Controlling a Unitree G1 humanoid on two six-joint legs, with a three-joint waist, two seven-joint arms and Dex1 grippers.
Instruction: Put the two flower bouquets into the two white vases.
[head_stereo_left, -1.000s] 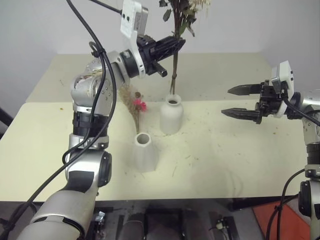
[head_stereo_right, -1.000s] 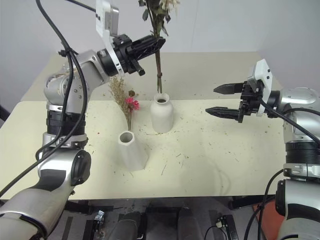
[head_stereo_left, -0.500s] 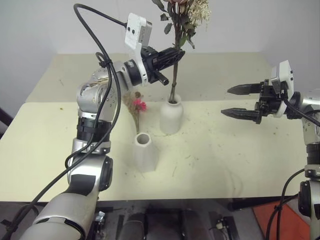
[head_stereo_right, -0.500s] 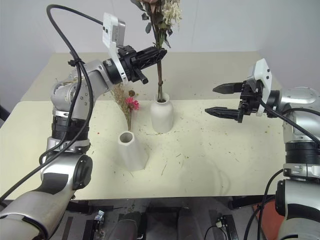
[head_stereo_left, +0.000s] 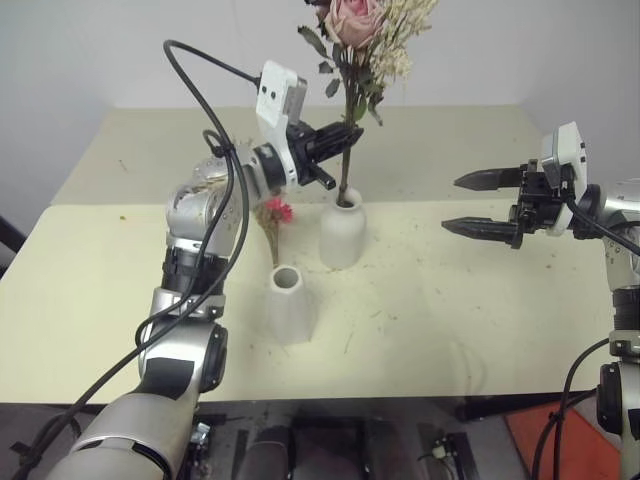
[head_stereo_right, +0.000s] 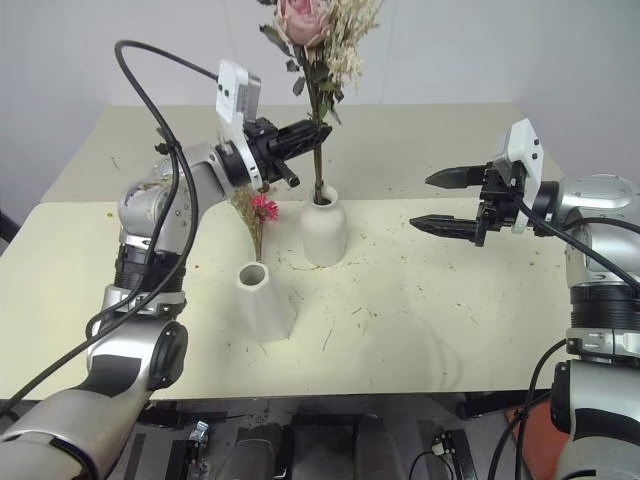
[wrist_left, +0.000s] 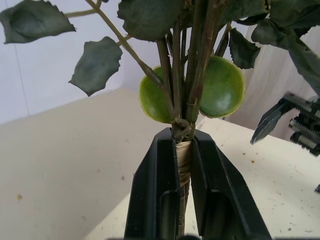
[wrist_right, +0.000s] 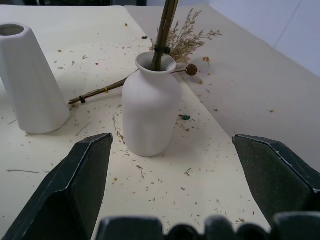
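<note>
On the left of the cream table (head_stereo_left: 100, 300), the angular white vase (head_stereo_left: 289, 304) stands nearest to me, its mouth open. Just behind it, lying flat on the table, is the grassy bunch with the magenta daisy (head_stereo_left: 272, 213), between that vase and my left arm. A little right and farther off stands the rounded white vase (head_stereo_left: 341, 232), and the stems of the rose bunch (head_stereo_left: 356, 40) go down into its narrow neck, the pink bloom and cream sprays high above. My left gripper (head_stereo_left: 336, 140) is pinching those stems above the vase's mouth, fingers (wrist_left: 155, 195) pressed on either side of the bound part. Well to the right, my right gripper (head_stereo_left: 478, 204) hangs over the table with its fingers spread wide, holding nothing and pointing towards the vases.
</note>
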